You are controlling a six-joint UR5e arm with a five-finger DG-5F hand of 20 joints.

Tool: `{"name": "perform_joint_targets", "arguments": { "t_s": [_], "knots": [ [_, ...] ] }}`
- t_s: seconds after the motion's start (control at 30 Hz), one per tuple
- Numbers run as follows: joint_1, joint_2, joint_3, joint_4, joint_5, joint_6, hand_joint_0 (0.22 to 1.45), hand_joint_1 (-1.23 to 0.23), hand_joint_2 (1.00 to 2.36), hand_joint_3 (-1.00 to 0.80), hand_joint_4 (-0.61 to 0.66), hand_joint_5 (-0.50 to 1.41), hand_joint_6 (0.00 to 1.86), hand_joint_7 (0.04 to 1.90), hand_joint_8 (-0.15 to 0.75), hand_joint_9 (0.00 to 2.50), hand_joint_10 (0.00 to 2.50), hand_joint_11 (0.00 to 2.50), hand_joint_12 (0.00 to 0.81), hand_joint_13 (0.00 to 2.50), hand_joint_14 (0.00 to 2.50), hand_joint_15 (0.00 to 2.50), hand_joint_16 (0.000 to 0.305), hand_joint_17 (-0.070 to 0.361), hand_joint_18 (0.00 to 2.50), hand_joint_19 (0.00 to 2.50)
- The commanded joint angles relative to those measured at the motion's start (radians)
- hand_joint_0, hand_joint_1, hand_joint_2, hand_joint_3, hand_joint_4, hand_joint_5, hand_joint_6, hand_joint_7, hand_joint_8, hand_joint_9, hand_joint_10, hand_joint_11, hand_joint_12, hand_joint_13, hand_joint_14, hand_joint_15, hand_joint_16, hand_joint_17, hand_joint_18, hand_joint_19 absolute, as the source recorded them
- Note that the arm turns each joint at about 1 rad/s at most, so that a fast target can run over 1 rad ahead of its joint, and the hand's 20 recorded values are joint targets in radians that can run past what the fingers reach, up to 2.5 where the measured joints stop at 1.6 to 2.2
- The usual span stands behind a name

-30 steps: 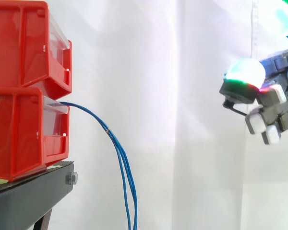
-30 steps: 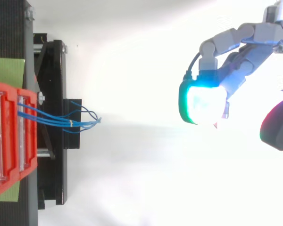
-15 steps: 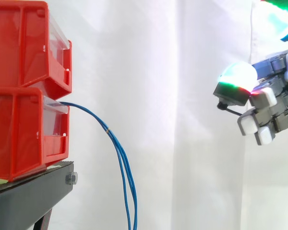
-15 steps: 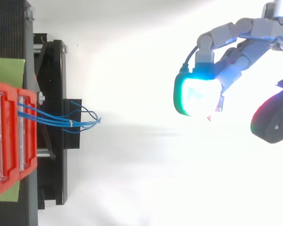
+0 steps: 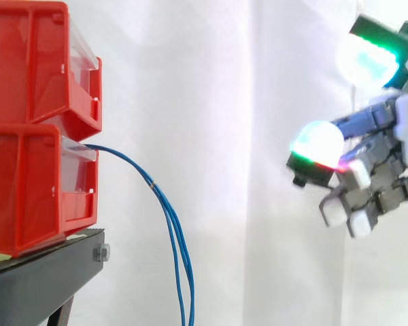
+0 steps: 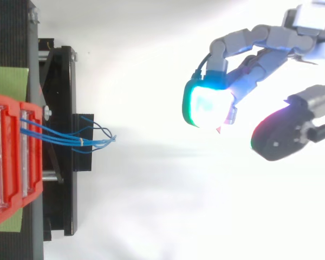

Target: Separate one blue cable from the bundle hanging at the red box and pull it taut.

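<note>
A bundle of thin blue cables (image 5: 168,207) leaves the lower red box (image 5: 27,187) at its front lip, arcs right and hangs down past the stand. From above, the blue cables (image 6: 70,140) fan out from the red box (image 6: 13,162) and meet at a small tie. My hand (image 5: 384,159) hovers well to the right of the bundle, touching nothing. It is open: a glowing fingertip (image 5: 317,142) points toward the cables, and the thumb (image 6: 279,138) stands apart from the fingers (image 6: 208,105), nothing between them.
A second red box (image 5: 34,61) is stacked on the lower one. Both rest on a black stand (image 5: 44,278) with a green sheet (image 6: 8,81) under them. A white curtain (image 5: 224,136) hangs behind, and open space lies between cables and hand.
My hand has moved left toward the cables and a little lower. The thumb has come further into view. The cables and boxes have not moved.
</note>
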Motion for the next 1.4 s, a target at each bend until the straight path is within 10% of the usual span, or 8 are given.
{"name": "perform_joint_targets", "arguments": {
  "t_s": [0.0, 0.5, 0.7, 1.07, 1.37],
  "knots": [
    [0.003, -0.038, 0.001, 0.013, 0.01, 0.016, 0.57, -0.5, 1.0, -0.5, 0.15, -0.12, 0.5, 1.19, 0.28, 0.94, 0.02, 0.71, 0.323, 0.72, 0.02, 0.44, 0.046, 0.104, 0.59, 0.6],
    [0.02, -0.102, 0.003, 0.169, 0.17, -0.055, 0.57, -0.5, 1.0, -0.5, 0.16, -0.12, 0.5, 1.19, 0.282, 0.94, 0.02, 0.71, 0.323, 0.72, 0.02, 0.44, 0.046, 0.104, 0.59, 0.6],
    [0.021, -0.182, 0.038, 0.18, 0.17, -0.018, 0.57, -0.5, 1.0, -0.5, 0.15, -0.12, 0.5, 1.19, 0.283, 0.94, 0.02, 0.7, 0.322, 0.72, 0.02, 0.44, 0.046, 0.104, 0.59, 0.61],
    [0.012, -0.343, 0.239, 0.128, 0.147, 0.043, 0.57, -0.49, 1.0, -0.5, 0.16, -0.12, 0.5, 1.19, 0.281, 0.94, 0.02, 0.7, 0.321, 0.73, 0.02, 0.45, 0.046, 0.104, 0.59, 0.61],
    [0.02, -0.372, 0.276, 0.177, 0.125, 0.025, 0.53, -0.5, 1.0, -0.5, 0.16, -0.12, 0.5, 1.19, 0.289, 0.94, 0.02, 0.7, 0.328, 0.75, 0.02, 0.46, 0.048, 0.109, 0.61, 0.62]
  ]
}}
